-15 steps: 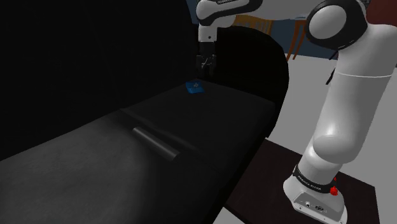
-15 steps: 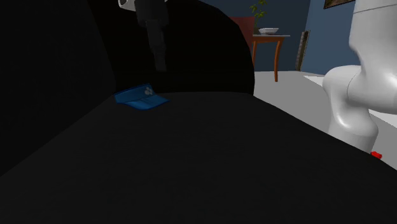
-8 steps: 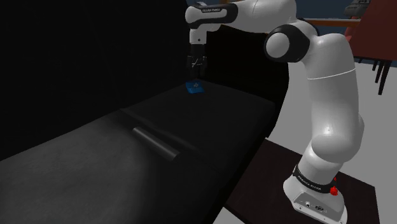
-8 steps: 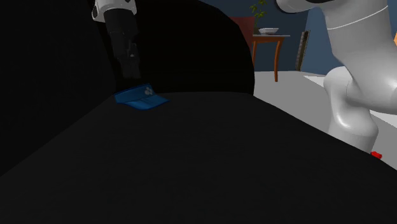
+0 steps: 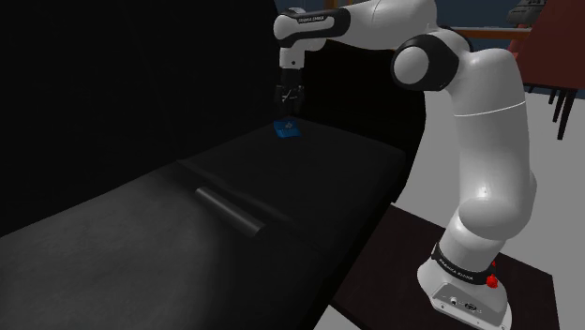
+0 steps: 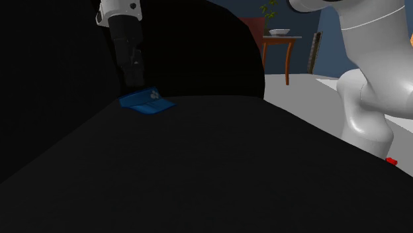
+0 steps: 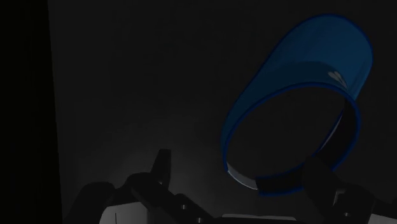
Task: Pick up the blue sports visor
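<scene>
A dark cushion [image 5: 234,178] fills the shoulder view's left. At its far end lies the blue visor [image 5: 286,130]. The black gripper [image 5: 287,103] hangs just above it, fingers apart, with part of the band between them. The white arm [image 5: 487,141] stands at that view's right.

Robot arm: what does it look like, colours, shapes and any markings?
Glossy white arm of rounded links with dark joints; black bands with small white lettering at the wrist and the base, where red marks show. The two-finger gripper is all black.
</scene>
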`<state>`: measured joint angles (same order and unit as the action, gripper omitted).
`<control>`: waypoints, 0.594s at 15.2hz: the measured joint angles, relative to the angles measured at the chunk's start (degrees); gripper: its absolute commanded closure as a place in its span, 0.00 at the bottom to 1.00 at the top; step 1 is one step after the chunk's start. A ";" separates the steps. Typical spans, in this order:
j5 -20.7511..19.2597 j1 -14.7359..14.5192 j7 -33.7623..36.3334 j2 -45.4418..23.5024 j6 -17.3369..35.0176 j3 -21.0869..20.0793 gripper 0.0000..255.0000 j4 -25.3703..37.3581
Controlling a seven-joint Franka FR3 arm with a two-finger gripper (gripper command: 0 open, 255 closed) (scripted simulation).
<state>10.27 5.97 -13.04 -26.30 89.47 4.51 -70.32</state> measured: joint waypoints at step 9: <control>-0.12 -0.11 -0.01 0.67 1.34 0.11 1.00 -2.81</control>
<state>10.15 5.86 -13.05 -25.63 90.80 4.63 -73.13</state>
